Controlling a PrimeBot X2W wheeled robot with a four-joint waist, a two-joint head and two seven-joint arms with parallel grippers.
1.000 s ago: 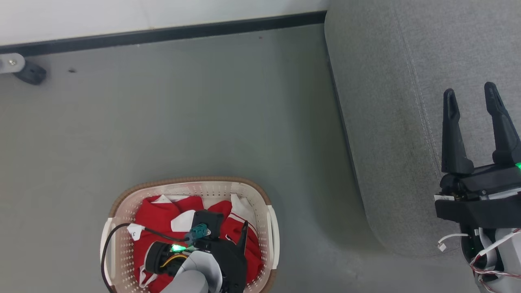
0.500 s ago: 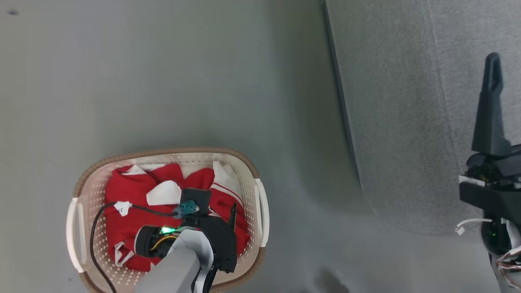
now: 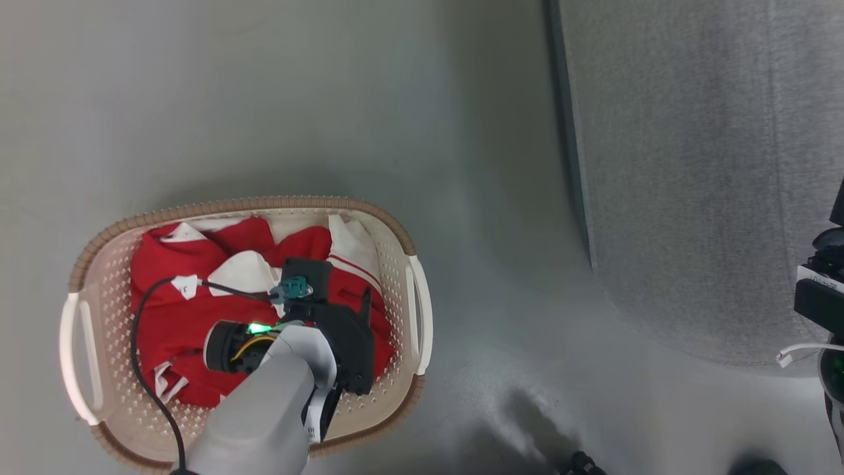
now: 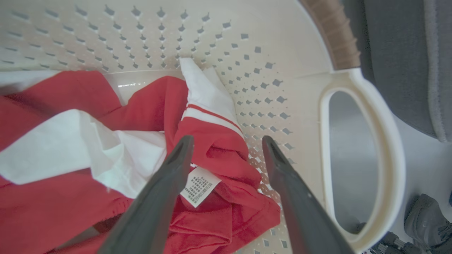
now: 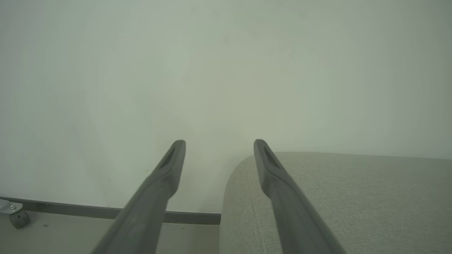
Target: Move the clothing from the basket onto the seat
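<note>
At basket's right end, just inside the white side handle, L gripper points down into the clothing w/ both fingers spread wide, nothing pinched.

Key relation: a bunched red fold lies straight ahead of the tips & between them in the L wrist view. White tag sits beside the left finger, striped hem just beyond the tips toward the basket's far wall. Can't tell if the tips touch fabric or hang just above it. Fold's long axis runs approx along the fingers, from far wall to near-right side, so the jaws straddle it across its narrow way. Good for a pinch, imo.

Rest of the clothing fills the basket from left end to right end, all inside the rim, none on the seat.

R gripper is also spread & empty, up by the seat's rounded corner, aimed at the wall, well apart from the basket. So L arm is nearer by far & the grab looks like its job.

Seat lies to the robot's right of the basket, bare floor between, so a carry would go rightward over the handle side. Risk, prob: fold is close to the perforated side wall & the right finger could catch there on closing.
</note>
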